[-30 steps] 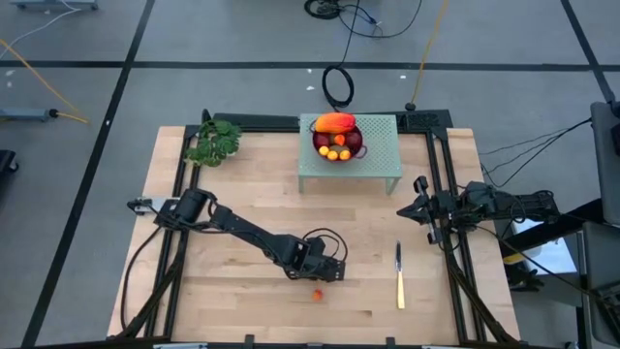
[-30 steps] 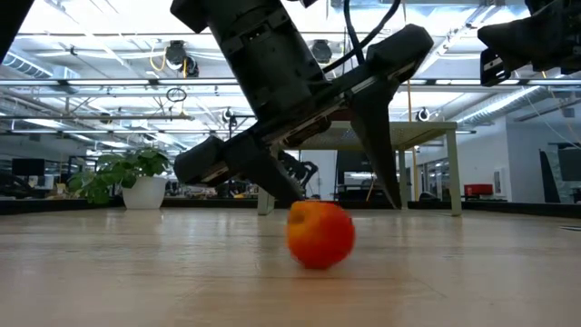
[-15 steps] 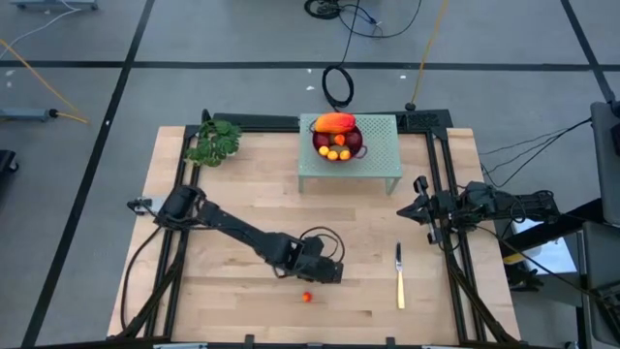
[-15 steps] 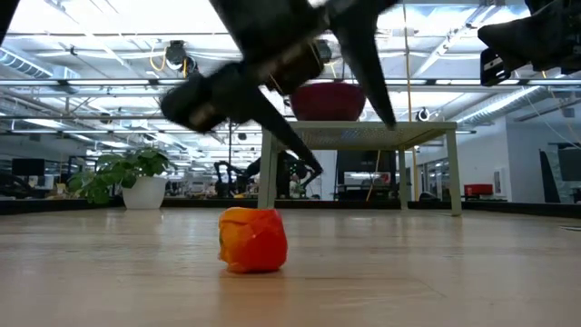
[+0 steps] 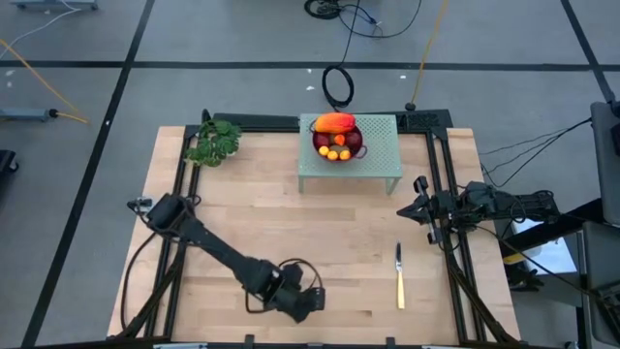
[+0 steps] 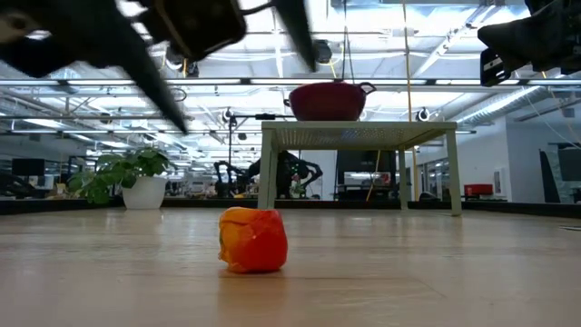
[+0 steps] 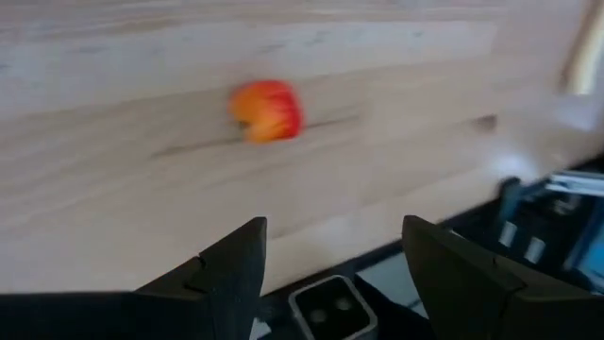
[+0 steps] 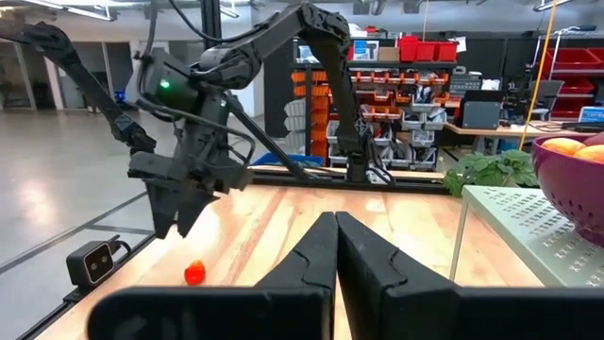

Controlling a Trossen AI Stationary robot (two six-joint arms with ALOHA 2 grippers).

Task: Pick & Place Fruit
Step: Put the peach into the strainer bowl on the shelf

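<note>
A small orange-red fruit (image 6: 253,240) lies on the wooden table near its front edge. It also shows in the left wrist view (image 7: 267,110) and the right wrist view (image 8: 194,273); in the high view my left gripper hides it. My left gripper (image 5: 306,302) hangs open and empty above the fruit, without touching it. A dark red bowl (image 5: 351,147) holding more fruit, with an elongated orange-red piece (image 5: 334,122) on top, stands on a small pale green stand (image 5: 383,155). My right gripper (image 5: 418,201) waits shut at the right edge.
A yellow-handled knife (image 5: 399,276) lies on the table right of the left gripper. A leafy green plant stands in a white pot at the far left corner. Bare wood lies between the stand and the front edge.
My left gripper, which stood open just beyond the fruit, has risen and gone toward the table's near edge and a little left. The fruit has rolled a short way toward the left, turned over, and now lies still.
</note>
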